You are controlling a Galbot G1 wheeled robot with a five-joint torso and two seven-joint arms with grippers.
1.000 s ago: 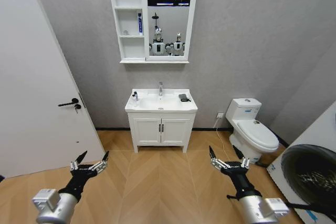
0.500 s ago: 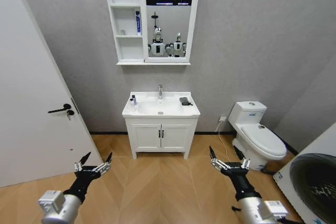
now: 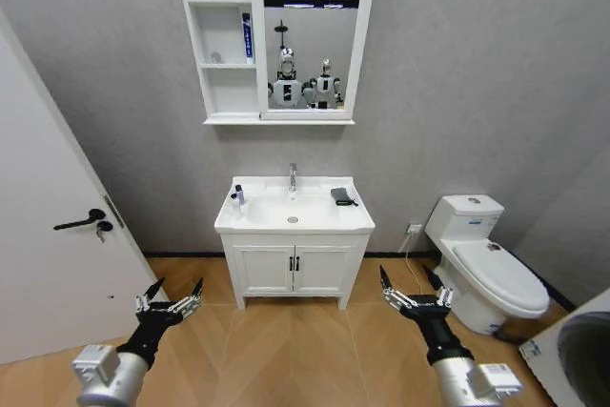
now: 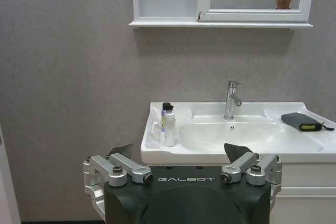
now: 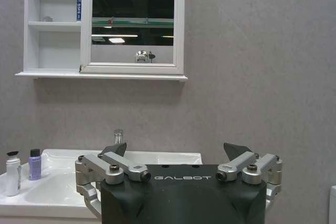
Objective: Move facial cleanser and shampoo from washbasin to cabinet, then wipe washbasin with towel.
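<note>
Nearest, the left pincer and right pincer hang spread and empty over the wooden floor. Beyond, the white rectangular ceramic washbasin looms larger than a second ago: the robot has driven closer. Two small bottles and the dark grey folded towel wait there, below the tall white shelved cabinet.

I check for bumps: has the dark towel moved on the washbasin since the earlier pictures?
No. The towel lies on the washbasin rim, right of the tap, as before; only the camera shifted.
</note>
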